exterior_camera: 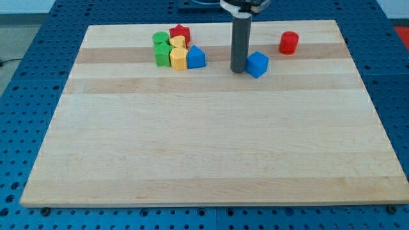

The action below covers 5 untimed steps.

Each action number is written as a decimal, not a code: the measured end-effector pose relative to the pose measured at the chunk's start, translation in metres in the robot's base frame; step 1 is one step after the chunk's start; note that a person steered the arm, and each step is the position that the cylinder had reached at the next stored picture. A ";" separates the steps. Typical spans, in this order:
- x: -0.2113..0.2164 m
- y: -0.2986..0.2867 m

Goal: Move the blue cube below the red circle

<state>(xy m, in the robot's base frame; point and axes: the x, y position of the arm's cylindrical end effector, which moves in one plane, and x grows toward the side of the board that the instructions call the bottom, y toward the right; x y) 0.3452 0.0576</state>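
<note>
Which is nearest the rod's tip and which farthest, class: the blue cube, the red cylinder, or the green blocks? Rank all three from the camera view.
Measured from my tip:
1. Blue cube, right beside the tip on the view's right.
2. Red cylinder, farther to the view's right and up.
3. Green blocks, at the left end of the cluster on the view's left.

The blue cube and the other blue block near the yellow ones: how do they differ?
The blue cube stands alone, with my tip right beside it on the view's left; the other blue block touches the yellow block in the cluster. The cube has a square top; the other block has a three-cornered one. The cube lies nearer the red cylinder. Both are blue and similar in size.
</note>
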 end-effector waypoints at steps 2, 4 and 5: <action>-0.007 0.001; -0.007 0.000; -0.006 0.006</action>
<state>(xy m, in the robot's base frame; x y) 0.3389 0.0634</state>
